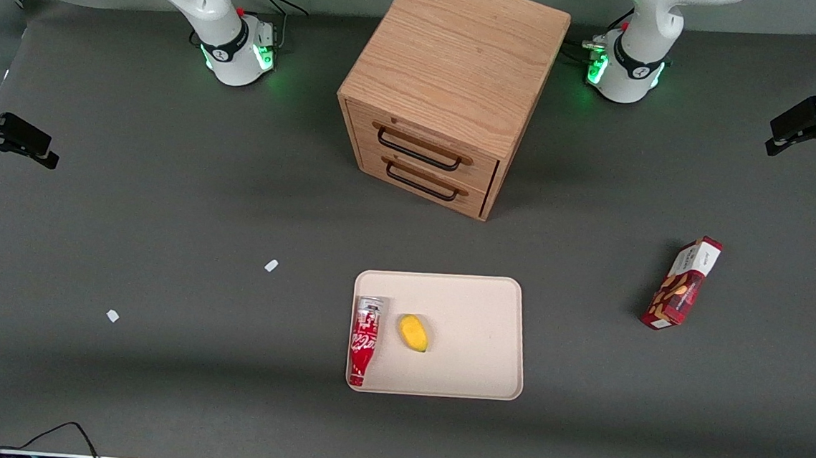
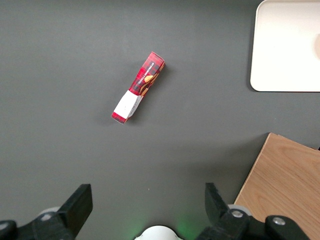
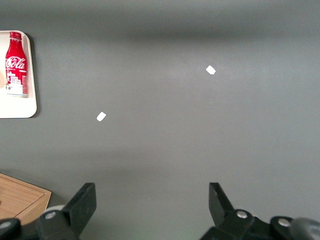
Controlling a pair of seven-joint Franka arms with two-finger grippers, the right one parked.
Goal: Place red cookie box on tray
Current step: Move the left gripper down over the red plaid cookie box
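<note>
The red cookie box (image 1: 682, 283) lies flat on the grey table toward the working arm's end, well apart from the tray (image 1: 480, 320). It is slim and dark red with a white end panel (image 2: 139, 87). The cream tray (image 2: 287, 45) sits nearer the front camera than the cabinet. My left gripper (image 2: 147, 207) hangs high above the bare table near its arm's base, open wide with nothing between its fingers (image 2: 75, 210). The box is far from it. The front view shows the gripper.
A wooden two-drawer cabinet (image 1: 454, 81) stands at the back middle of the table (image 2: 285, 185). On the tray lie a red-and-white drink bottle (image 1: 364, 339) and a small yellow fruit (image 1: 413, 332). Two white scraps (image 1: 271, 265) lie toward the parked arm's end.
</note>
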